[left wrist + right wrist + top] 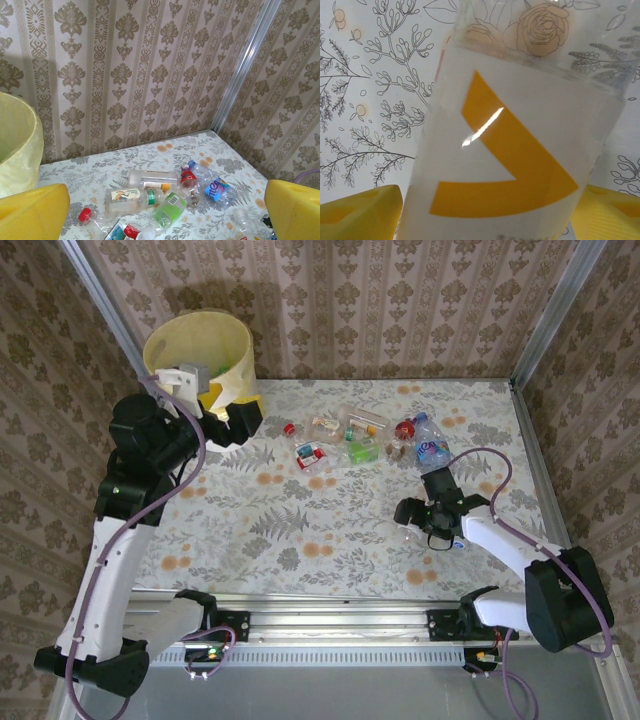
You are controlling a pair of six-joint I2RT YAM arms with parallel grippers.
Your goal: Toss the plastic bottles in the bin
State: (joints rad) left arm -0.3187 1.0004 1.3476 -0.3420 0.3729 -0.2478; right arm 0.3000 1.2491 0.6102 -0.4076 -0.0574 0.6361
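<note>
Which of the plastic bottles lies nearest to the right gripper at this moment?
The clear plastic bottle with a white label bearing a yellow arrowhead: it alone lies between the yellow fingers of the right gripper, while the other bottles lie clustered farther away.

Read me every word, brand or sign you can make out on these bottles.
White-label bottle: an orange chevron sign, no legible words.
Blue-label bottle: lettering too blurred to read.
Green bottle: label too small to read.
Red-label bottle: too small to read.
</note>
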